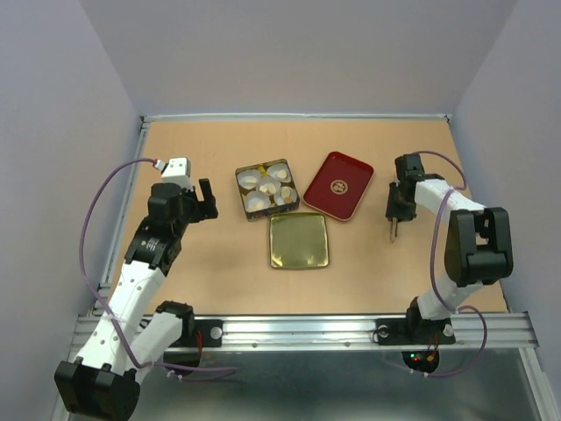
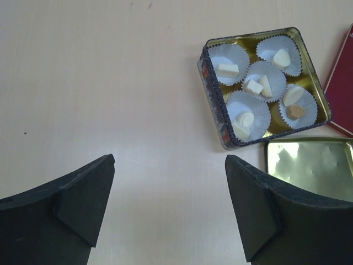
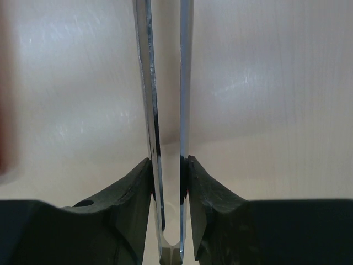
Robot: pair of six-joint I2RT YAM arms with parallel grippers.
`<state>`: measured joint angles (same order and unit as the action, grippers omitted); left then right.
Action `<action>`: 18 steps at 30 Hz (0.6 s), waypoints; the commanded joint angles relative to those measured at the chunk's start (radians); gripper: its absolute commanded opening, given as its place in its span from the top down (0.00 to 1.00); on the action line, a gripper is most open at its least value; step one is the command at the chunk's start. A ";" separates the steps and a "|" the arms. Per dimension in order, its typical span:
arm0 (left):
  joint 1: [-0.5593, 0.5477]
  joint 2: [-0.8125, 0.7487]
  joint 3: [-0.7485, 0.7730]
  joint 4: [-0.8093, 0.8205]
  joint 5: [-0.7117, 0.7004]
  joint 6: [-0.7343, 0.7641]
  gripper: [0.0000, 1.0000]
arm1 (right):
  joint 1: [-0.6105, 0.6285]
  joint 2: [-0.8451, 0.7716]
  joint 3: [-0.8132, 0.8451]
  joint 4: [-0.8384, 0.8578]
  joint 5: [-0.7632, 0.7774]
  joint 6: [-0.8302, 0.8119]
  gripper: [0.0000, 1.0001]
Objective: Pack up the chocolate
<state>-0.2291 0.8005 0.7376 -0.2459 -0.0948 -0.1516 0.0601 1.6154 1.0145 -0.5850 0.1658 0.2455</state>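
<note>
The chocolate pieces, cream-white [image 2: 228,70] and one tan-brown [image 2: 295,112], lie in white paper cups [image 2: 242,118] inside a square open tin [image 2: 212,83], seen near the table's middle in the top view [image 1: 267,189]. My left gripper [image 2: 170,165] is open and empty, left of the tin and above bare table; the top view shows it there too [image 1: 209,200]. My right gripper [image 3: 168,159] is shut on shiny metal tongs [image 3: 146,83], whose tips point toward the back of the table, right of the red tray [image 1: 394,230].
A gold lid [image 1: 299,241] lies flat just in front of the tin and shows in the left wrist view [image 2: 309,165]. A red tray [image 1: 338,186] lies to the right of the tin. Grey walls ring the table.
</note>
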 commanded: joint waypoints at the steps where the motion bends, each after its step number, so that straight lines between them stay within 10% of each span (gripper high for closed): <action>1: -0.001 0.005 0.048 0.042 -0.011 -0.028 0.08 | -0.020 0.061 0.110 0.089 -0.017 -0.044 0.64; 18: -0.098 0.086 0.013 0.051 -0.048 -0.195 0.11 | -0.055 0.400 0.441 0.125 -0.058 -0.083 0.46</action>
<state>-0.2890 0.8871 0.7376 -0.2356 -0.1120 -0.2821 0.0124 1.9854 1.3876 -0.4904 0.1280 0.1787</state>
